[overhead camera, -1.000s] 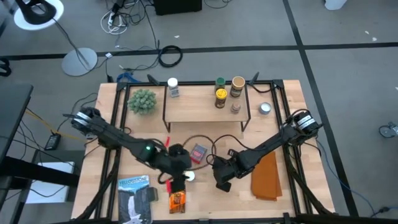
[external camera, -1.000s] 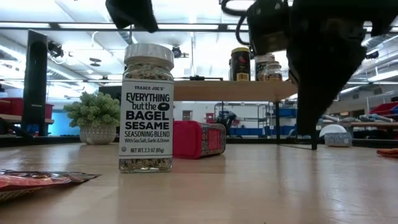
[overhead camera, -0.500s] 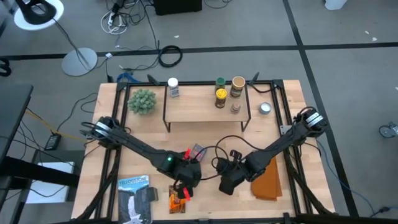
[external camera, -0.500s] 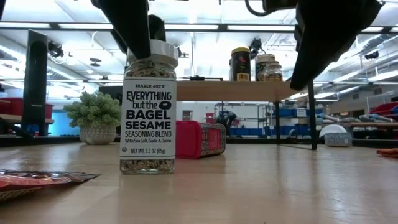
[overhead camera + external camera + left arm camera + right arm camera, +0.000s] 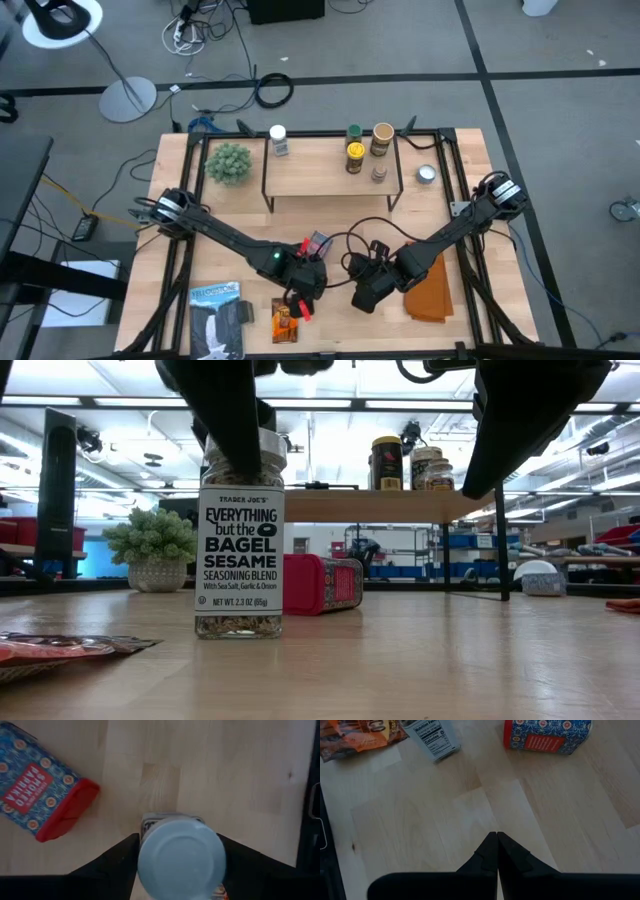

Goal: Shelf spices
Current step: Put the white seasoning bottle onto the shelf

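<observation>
Left gripper (image 5: pixel 303 288) is down over the bagel seasoning jar (image 5: pixel 239 540) near the front edge of the table (image 5: pixel 470 210), fingers (image 5: pixel 112 860) spread just wide enough to flank the white lid (image 5: pixel 181 857), one on each side. Whether they actually press the glass, hard to call from the wrist view; the jar's base sits on the wood in the low view. Right gripper (image 5: pixel 362 293) hangs just beside it toward the right edge, above bare wood, fingers (image 5: pixel 495 850) closed tip to tip with nothing between them.

Biggest to smallest now. The shelf (image 5: pixel 330 165) stands along the back edge, and on its board I count five jars: one white-lidded at the left end (image 5: pixel 278 140), then a cluster at the right end, green lid (image 5: pixel 354 132), tan lid (image 5: pixel 382 133), yellow lid (image 5: pixel 354 153) and a small one (image 5: pixel 379 173) whose label is too small to read. A folded orange-brown cloth (image 5: pixel 430 283) lies near the front right corner, a blue-and-white package (image 5: pixel 217 318) near the front left corner. One red box (image 5: pixel 42 795) lies on its side behind the jar. One orange-brown packet (image 5: pixel 286 320) sits at the front edge, partly covered by the left gripper from above. A potted plant (image 5: pixel 229 162) stands left of the shelf, a small round tin (image 5: pixel 427 174) to its right.
</observation>
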Controlling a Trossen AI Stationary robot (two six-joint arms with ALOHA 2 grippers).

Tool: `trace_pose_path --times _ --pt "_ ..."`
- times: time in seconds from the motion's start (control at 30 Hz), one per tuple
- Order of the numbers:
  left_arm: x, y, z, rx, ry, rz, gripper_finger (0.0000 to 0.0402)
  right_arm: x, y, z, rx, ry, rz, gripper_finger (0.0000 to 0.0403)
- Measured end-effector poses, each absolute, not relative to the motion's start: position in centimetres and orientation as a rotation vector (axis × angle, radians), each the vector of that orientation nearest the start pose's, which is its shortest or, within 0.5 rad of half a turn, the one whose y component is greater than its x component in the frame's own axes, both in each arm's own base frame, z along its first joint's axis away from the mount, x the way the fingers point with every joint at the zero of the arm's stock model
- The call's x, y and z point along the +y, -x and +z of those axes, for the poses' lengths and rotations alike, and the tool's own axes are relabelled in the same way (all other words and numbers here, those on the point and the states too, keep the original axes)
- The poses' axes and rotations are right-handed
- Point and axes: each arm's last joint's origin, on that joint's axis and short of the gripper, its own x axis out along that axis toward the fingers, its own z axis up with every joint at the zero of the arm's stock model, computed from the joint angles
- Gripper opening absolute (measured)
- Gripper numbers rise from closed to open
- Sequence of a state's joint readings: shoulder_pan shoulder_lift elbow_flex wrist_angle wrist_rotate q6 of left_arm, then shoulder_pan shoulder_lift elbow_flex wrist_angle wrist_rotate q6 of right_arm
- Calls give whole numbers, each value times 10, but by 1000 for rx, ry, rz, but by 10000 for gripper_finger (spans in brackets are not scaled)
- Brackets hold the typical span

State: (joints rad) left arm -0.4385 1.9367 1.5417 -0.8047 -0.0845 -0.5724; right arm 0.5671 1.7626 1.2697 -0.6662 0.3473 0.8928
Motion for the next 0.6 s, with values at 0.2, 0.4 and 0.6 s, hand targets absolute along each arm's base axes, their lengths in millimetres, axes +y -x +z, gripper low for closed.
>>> trace_pose_path --times 0.2,0.4,0.6 --pt "-170 -367 202 1253 187 37 248 181 -302 213 1016 -297 -273 0" --pt "-170 -367 199 1267 191 32 234 181 -302 213 1016 -299 -275 0" --pt "-170 -367 199 1266 187 27 185 181 -303 212 1015 -300 -274 0"
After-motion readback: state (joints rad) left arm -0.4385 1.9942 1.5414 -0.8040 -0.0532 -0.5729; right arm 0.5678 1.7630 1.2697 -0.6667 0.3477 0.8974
